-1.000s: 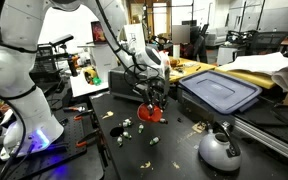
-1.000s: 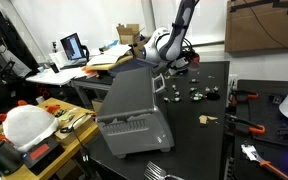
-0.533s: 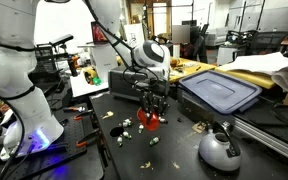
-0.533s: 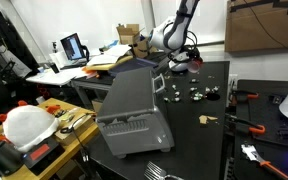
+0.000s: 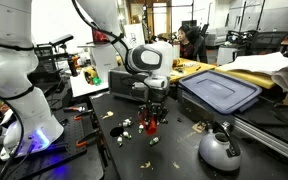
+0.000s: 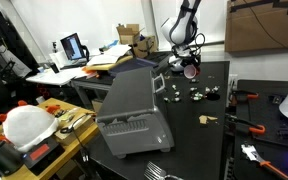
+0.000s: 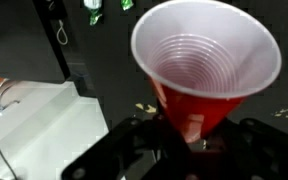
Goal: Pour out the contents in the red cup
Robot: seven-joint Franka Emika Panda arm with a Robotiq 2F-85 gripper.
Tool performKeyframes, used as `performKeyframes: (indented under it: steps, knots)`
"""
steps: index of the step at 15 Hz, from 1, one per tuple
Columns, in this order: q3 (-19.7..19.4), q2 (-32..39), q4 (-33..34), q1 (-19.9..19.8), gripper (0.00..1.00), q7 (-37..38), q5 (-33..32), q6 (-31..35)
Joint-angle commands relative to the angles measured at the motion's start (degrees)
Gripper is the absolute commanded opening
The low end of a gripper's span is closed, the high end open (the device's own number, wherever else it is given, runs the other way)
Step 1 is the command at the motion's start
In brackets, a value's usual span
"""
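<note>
The fingers [image 7: 124, 150] are clamped on the lower body of the red cup [image 7: 206, 60], one on each side near its base. In the wrist view the cup's wide mouth faces the camera and shows its pale ribbed inside. In an exterior view the cup hangs low over the dark bench [image 5: 179, 155]; whether it touches, I cannot tell. The contents [image 5: 127, 125] lie scattered on the bench, mostly at 7 to 8 o'clock from the cup. In an exterior view a grey toaster oven [image 6: 134, 110] stands at 8 o'clock from the cup, well apart.
</note>
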Motion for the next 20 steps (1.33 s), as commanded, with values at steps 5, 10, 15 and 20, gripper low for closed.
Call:
performKeyframes:
  steps: [5,10,15,20]
  knots:
    - [2.0,-1.4,-5.6,-1.5,0.08,-21.9,26.6,14.7]
    - [5.2,-0.8,-5.4,-4.1,0.08,-37.9,46.2,17.3]
    - [5.5,0.2,-4.6,-7.3,0.08,-51.6,63.6,15.9]
    - [3.7,2.2,-3.2,-8.2,0.08,-62.2,79.7,13.8]
